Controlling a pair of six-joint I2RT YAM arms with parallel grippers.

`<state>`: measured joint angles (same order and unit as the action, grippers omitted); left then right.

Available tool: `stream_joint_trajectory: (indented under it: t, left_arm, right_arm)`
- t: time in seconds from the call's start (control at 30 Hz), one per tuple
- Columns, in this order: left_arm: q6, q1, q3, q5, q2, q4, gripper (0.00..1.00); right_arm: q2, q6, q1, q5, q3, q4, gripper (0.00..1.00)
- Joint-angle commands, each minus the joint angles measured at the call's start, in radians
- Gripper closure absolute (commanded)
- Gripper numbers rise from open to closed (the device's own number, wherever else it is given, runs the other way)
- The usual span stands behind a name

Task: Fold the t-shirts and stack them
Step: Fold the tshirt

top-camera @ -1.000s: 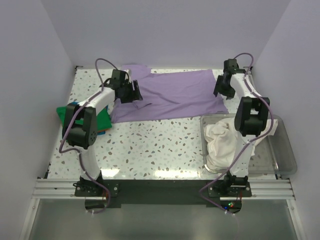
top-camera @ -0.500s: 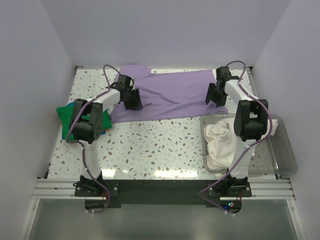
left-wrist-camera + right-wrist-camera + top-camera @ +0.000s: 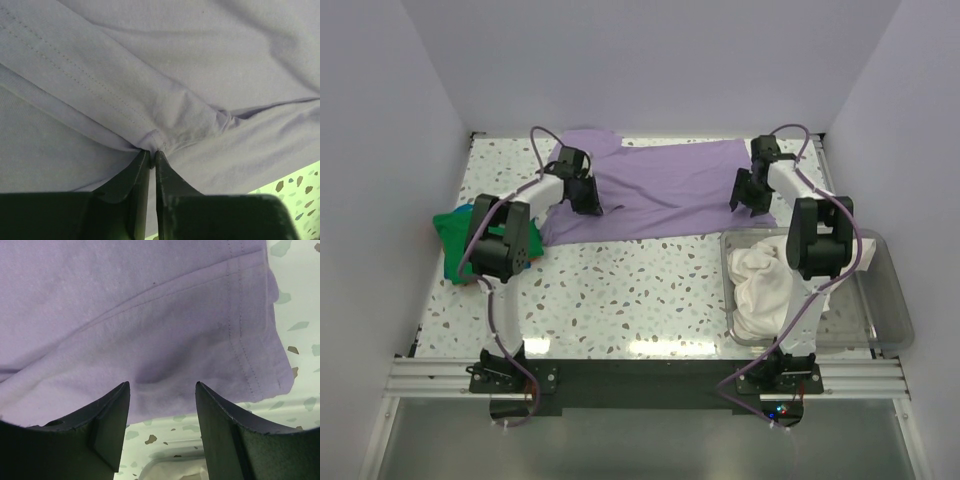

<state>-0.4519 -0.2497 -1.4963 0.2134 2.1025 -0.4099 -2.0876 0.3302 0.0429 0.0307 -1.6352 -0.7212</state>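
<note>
Our left tool (image 3: 152,156) is clenched on a pinched fold of the lavender t-shirt (image 3: 665,190), which lies spread left to right across the bench (image 3: 620,290) in the upper overhead frame. Our right tool (image 3: 162,390) hangs released directly over its right hem, the nearer arm there.

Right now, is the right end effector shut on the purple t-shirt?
No, the right end effector is open, its fingers spread apart over the purple t-shirt, which lies flat beneath them.
</note>
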Motion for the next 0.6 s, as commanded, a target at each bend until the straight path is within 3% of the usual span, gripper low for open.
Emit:
stream_joint_trajectory:
  t: [0.0, 0.13, 0.57]
  left_arm:
    - [0.018, -0.006, -0.064, 0.021, 0.014, 0.013, 0.87]
    - [0.022, -0.011, -0.117, 0.029, 0.024, -0.001, 1.0]
    - [0.084, -0.025, -0.323, 0.055, 0.154, -0.03, 1.0]
  right_arm:
    - [0.004, 0.01, -0.003, -0.011, 0.002, 0.008, 0.42]
    - [-0.002, 0.007, -0.003, -0.002, -0.002, 0.0, 0.42]
    - [-0.066, 0.006, -0.003, 0.006, -0.002, -0.024, 0.42]
